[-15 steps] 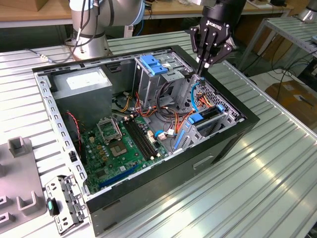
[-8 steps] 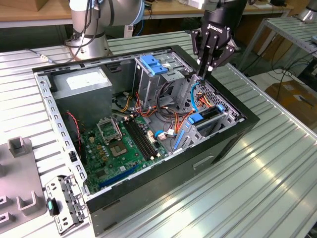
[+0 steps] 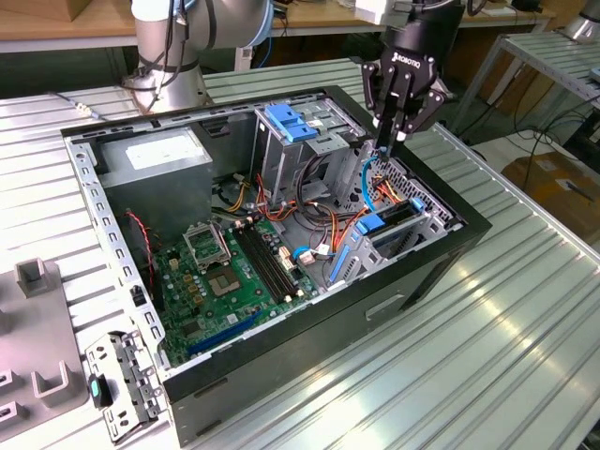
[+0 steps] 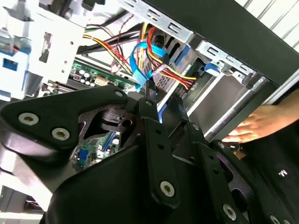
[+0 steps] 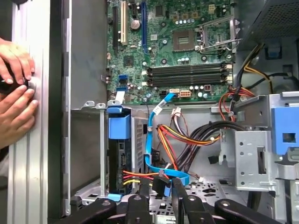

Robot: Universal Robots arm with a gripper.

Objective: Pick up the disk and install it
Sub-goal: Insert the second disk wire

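An open computer case (image 3: 281, 234) lies on its side on a ribbed metal surface (image 3: 525, 309), with the green motherboard (image 3: 234, 272) exposed. The tool (image 3: 401, 131) hangs above the drive bay at the case's corner toward the exterior view's right, its fingers (image 3: 386, 117) drawn close together around a light-blue cable (image 3: 368, 187) that rises from the bay; in the first wrist view the fingertips (image 5: 145, 189) pinch the connector end of that cable (image 5: 156, 140). The disk (image 3: 386, 225) already sits upright in its bay just below the tool, its blue carrier rails showing; in the first wrist view it (image 5: 119, 140) stands in the slot beside the cable. A person's hands (image 5: 14, 93) rest on a small black object beside the case.
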